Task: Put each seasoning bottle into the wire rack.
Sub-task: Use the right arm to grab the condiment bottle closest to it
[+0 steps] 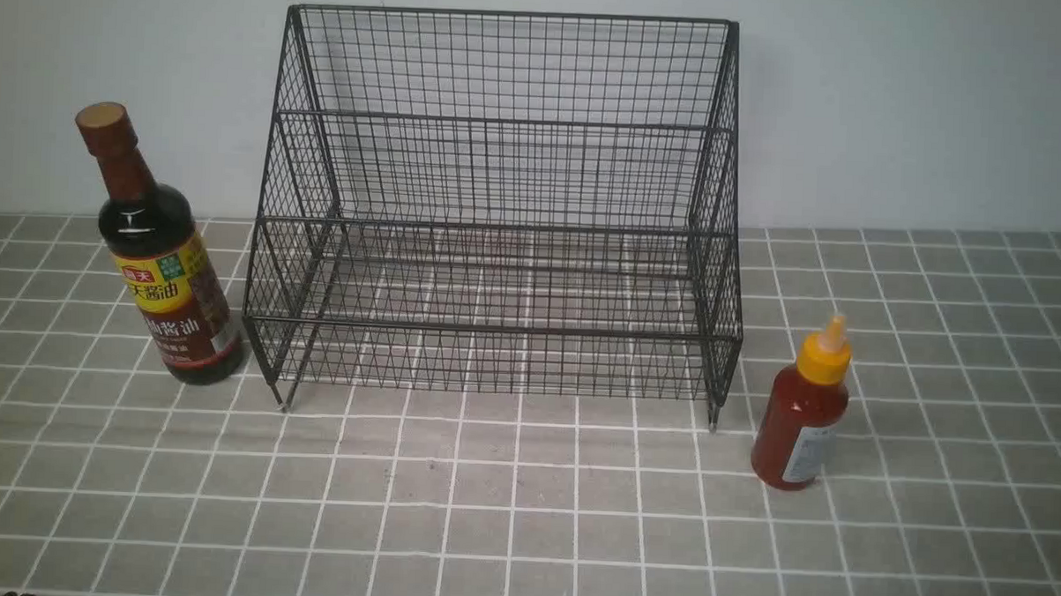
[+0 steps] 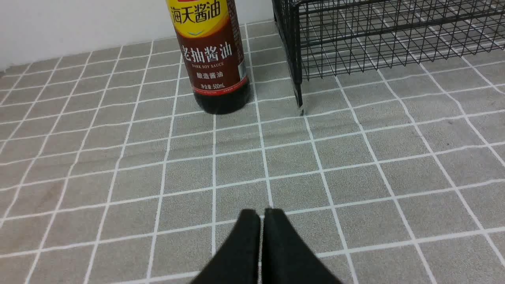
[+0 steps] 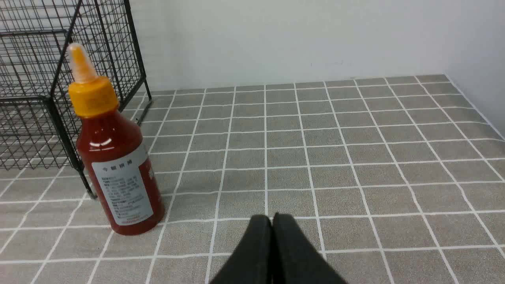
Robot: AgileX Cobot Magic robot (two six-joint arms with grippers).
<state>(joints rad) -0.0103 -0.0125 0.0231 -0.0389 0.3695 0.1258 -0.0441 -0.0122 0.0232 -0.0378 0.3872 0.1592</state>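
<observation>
Against a white wall (image 1: 899, 108) on grey tiles (image 1: 523, 509), soy bottle (image 1: 165, 276) and red bottle (image 1: 800, 426) flank the wire rack (image 1: 494, 328); left gripper (image 2: 262, 215), right gripper (image 3: 271, 220) closed, empty.

Left wrist view: soy-sauce bottle (image 2: 215, 59) cropped at the top edge, neck and cap out of frame; wire rack (image 2: 294, 59) shows only one lower corner. Right wrist view: red squeeze bottle (image 3: 118, 157) label print too small to read (same in front view). Left gripper (image 2: 262, 216) and right gripper (image 3: 272, 221): only fingertips in frame.
</observation>
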